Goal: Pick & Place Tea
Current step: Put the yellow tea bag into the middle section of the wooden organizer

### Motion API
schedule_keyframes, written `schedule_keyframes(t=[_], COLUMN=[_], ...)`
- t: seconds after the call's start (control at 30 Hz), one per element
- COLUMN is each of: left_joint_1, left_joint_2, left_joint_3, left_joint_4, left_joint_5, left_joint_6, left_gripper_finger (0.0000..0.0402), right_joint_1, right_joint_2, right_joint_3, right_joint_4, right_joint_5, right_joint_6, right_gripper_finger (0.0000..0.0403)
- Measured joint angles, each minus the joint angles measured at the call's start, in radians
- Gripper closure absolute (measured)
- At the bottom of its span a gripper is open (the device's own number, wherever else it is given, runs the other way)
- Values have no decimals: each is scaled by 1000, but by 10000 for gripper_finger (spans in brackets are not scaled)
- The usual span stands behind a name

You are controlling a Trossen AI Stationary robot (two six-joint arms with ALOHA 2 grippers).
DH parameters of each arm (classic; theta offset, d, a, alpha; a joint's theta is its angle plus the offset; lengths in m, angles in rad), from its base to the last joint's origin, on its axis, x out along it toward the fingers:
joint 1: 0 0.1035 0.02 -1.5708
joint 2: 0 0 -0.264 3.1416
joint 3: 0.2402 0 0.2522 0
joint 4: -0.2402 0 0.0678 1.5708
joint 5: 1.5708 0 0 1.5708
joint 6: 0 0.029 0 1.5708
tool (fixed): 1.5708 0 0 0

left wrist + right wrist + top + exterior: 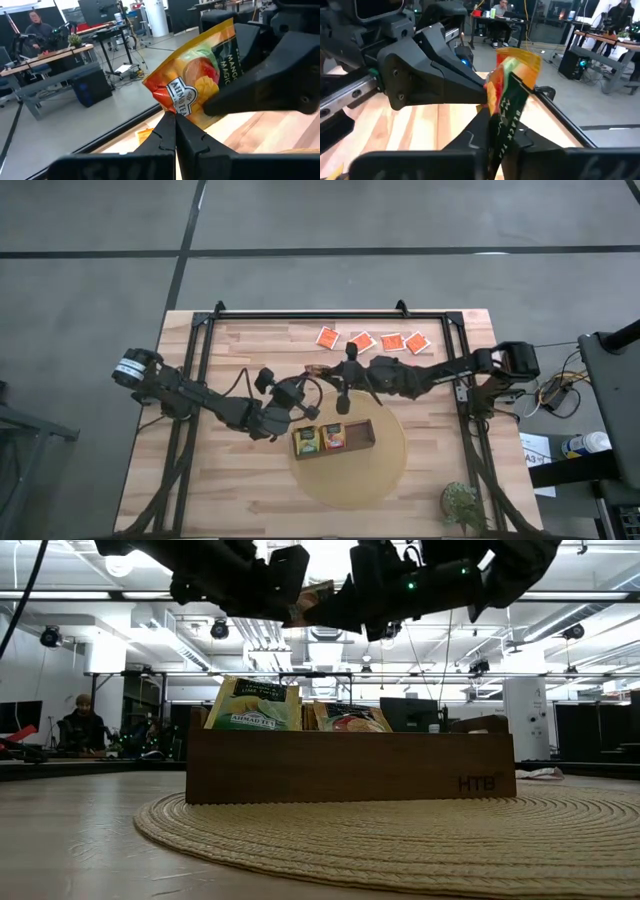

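A yellow-orange tea sachet (200,75) with a dark label hangs in the air behind the wooden tray (365,442); in the high view it is a small sliver (318,368). My left gripper (175,122) and my right gripper (495,132) are both shut on it, meeting over the table's middle (318,592). In the tray a green-and-yellow sachet (307,440) and a yellow-orange one (334,437) stand upright. Several bright orange sachets (362,341) lie flat on the table near its far edge. My left gripper pinches the sachet's corner by the white label (176,109) between its two fingers. The fingers reach in about level from the table's left and near side. The sachet stands tilted above them, clear of the table. My right gripper pinches the sachet's opposite edge (501,112), by the dark label, between its two fingers. One finger (250,92) lies flat over that side. It reaches in about level from the table's right, and the sachet stands on edge between the fingers, clear of the table.
The tray stands on a round woven mat (350,470) at the table's near middle. A small potted plant (462,502) sits at the near right corner. A black frame rail (330,313) runs along the far edge. People sit at desks beyond the table.
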Motion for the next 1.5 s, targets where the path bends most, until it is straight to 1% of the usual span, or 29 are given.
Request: schedule_keyframes(t=[0.1,0.3,0.4,0.57,0.67,0.73,0.8,0.9,1.03,1.17,1.3,1.37,1.5], left_joint_1=[0,0,0,-1,-1,-1,-4,-16,-48,-84,-103,-106,-107], left_joint_2=[0,-1,-1,-3,-10,-22,-39,-66,-106,-125,-131,-133,-134], left_joint_3=[0,0,0,0,0,0,0,0,0,0,0,0,0], left_joint_4=[2,-5,-9,-24,-29,-30,-30,-31,-55,-76,-79,-81,-84], left_joint_5=[7,53,78,100,103,104,101,68,5,-63,-119,-134,-134], left_joint_6=[23,129,149,220,226,224,219,200,195,196,218,224,225], left_gripper_finger=[401,400,388,341,303,282,265,251,249,248,248,248,248], right_joint_1=[0,0,0,0,0,-1,-2,-2,8,20,30,37,45], right_joint_2=[-21,-83,-117,-159,-189,-208,-219,-222,-214,-214,-201,-182,-133], right_joint_3=[-1,-2,-3,-3,9,31,66,117,154,153,149,150,185], right_joint_4=[-26,-140,-188,-266,-377,-487,-613,-774,-899,-913,-948,-974,-1038], right_joint_5=[-1,-4,-2,-2,-3,-16,-41,-99,-210,-310,-427,-448,-452], right_joint_6=[-9,-31,-35,-43,-57,-69,-72,-64,-64,-69,-119,-132,-148], right_gripper_finger=[391,394,394,394,394,394,394,394,394,394,394,394,394])
